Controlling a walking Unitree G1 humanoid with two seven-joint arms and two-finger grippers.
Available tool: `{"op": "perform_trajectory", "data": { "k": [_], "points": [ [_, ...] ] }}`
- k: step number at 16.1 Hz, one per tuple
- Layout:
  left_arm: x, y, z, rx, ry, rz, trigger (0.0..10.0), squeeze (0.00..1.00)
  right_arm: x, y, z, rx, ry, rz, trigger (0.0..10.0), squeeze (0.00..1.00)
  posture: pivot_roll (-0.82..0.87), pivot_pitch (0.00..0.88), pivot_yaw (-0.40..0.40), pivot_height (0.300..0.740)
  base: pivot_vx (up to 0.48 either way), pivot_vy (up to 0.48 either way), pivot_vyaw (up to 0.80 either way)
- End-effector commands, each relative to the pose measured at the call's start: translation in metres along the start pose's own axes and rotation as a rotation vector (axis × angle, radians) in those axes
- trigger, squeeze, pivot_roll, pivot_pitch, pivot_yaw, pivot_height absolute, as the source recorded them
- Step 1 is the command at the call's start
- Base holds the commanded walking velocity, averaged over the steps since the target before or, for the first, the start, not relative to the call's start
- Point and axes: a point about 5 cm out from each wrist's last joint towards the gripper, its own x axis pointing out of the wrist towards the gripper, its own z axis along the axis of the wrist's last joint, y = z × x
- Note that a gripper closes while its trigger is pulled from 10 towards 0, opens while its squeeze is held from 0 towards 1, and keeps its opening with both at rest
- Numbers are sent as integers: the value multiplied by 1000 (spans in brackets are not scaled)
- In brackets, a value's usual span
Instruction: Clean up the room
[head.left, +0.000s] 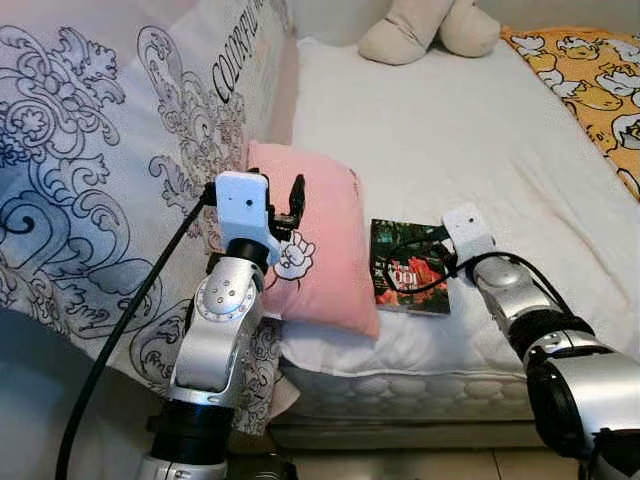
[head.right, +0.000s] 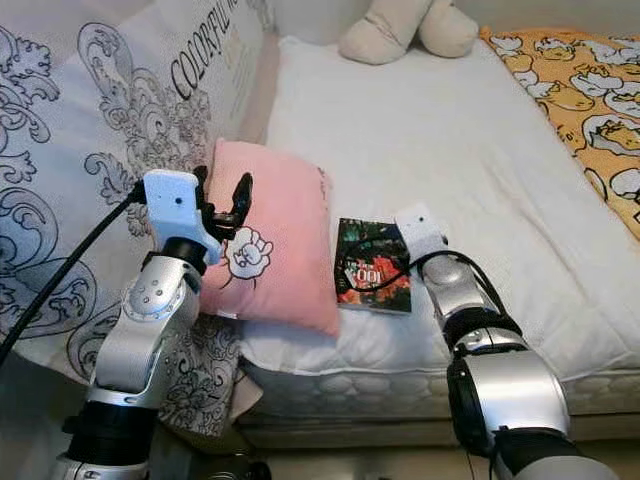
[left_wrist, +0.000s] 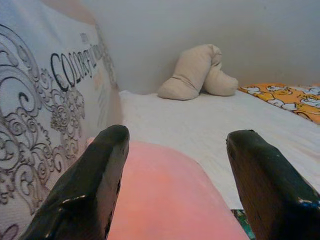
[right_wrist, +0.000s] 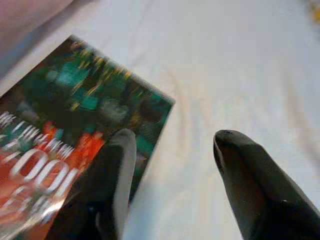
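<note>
Glossy green and red, the book lies flat near the bed's near edge, just right of a pink pillow. The right pincer hovers over the book's right edge, spread wide, one finger above the cover and one above the sheet. The left pincer hangs wide over the pillow. A plush sits far back. Closing flat may skid off the cover, or nudge the book off the mattress.
</note>
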Motion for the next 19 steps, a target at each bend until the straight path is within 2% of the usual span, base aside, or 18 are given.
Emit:
{"op": "perform_trajectory", "data": {
  "k": [1, 2, 4, 5, 7, 8, 10, 11, 14, 17, 18, 19],
  "points": [
    [-2, 0, 3, 5, -8, 3, 10000, 0, 2, -10, 24, -9, -98, -64, 10000, 1000, 77, 0, 45, 740, 0, 0, 0],
    [-3, 0, 2, 40, -5, -3, 10000, 0, 1, -12, 30, 29, -153, -107, 10000, 0, 79, 0, 40, 740, 0, 0, 0],
    [-3, -1, -1, 88, 8, -19, 10000, 0, -6, -20, 26, 226, -274, -235, 10000, 0, 70, 0, 31, 740, 0, 0, 0],
    [-3, 0, -2, 87, 14, -14, 10000, 0, -7, -19, 24, 252, -288, -250, 10000, 0, 68, 0, 32, 740, 0, 0, 0],
    [-4, 6, -8, 58, 33, 30, 10000, 0, -18, 5, 3, 357, -345, -236, 10000, 0, 28, 0, 42, 740, 0, -146, 0],
    [-5, 9, -10, 49, 39, 50, 10000, 0, -24, 14, -6, 429, -358, -236, 10000, 0, 18, 0, 45, 740, 0, -480, 0],
    [-7, 15, -15, 65, 56, 80, 10000, 0, -39, 23, -18, 504, -392, -234, 10000, 0, -10, 0, 52, 740, 0, -472, 0],
    [-12, 23, -23, 64, 87, 125, 10000, 0, -49, 29, -31, 493, -384, -207, 10000, 0, -24, 0, 54, 740, 0, -469, 0],
    [-11, 27, -32, 63, 116, 163, 10000, 0, -57, 33, -46, 476, -335, -172, 10000, 0, -33, 0, 46, 740, 0, -469, 0],
    [-9, 27, -36, 91, 123, 176, 10000, 0, -55, 26, -27, 461, -389, -156, 10000, 0, -33, 0, 39, 740, 0, -470, 0],
    [-14, 32, -39, 105, 132, 195, 10000, 0, -58, 25, -23, 451, -396, -150, 10000, 0, -33, 0, 37, 740, 0, -469, 0],
    [-21, 40, -44, 129, 149, 221, 10000, 0, -60, 29, -19, 414, -396, -98, 10000, 0, -38, 0, 33, 740, 0, -469, 0]
  ]
}}
